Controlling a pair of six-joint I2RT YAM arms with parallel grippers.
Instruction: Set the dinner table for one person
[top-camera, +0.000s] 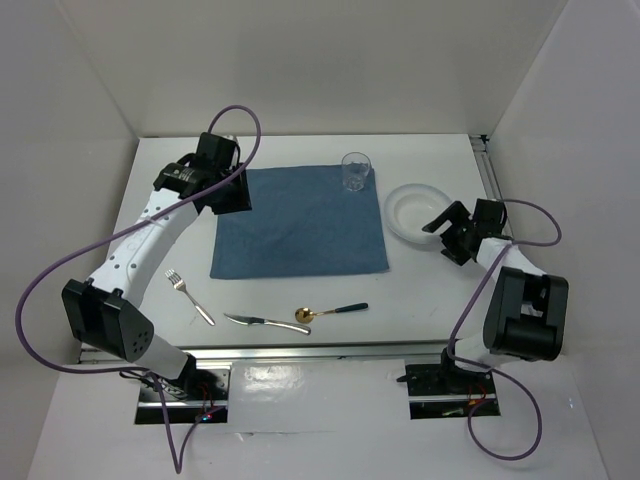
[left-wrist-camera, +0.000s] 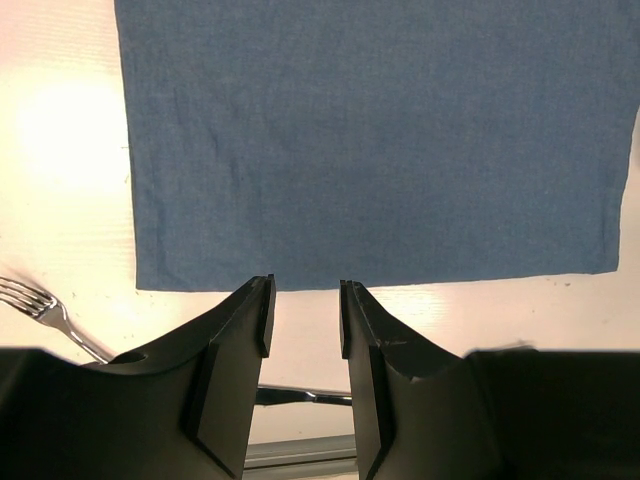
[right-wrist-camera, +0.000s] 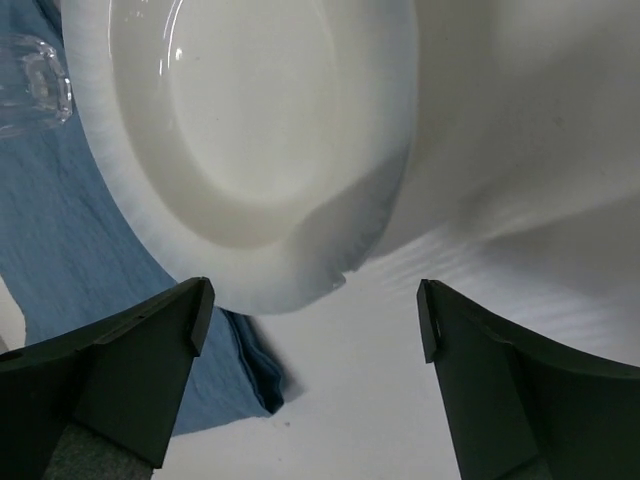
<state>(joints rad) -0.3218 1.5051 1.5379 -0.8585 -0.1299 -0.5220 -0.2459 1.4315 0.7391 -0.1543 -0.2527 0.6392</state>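
1. Since the left claw (left-wrist-camera: 305, 288) hangs at the upper left corner of the mat (top-camera: 300, 225), jaws a narrow gap apart and holding nothing, it looks free to go for cutlery.
2. Fork (top-camera: 188, 296), knife (top-camera: 265, 322) and spoon (top-camera: 330, 311) lie in a loose row on bare desk (top-camera: 420, 300) at lower centre, below the mat, not yet laid as a setting.
3. The blue mat lies flat at centre, marking where the setting belongs; the desk fills the middle of the frame beneath everything.
4. Glass (top-camera: 356, 171) stands upright on the mat's upper right corner, likely its proper spot.
5. Plate (top-camera: 392, 205) sits right of the mat, at or just over its edge, so it probably needs moving onto it.
6. Right claw (right-wrist-camera: 315, 295), jaws wide apart and empty, faces the plate's rim, seemingly lined up to grip it.
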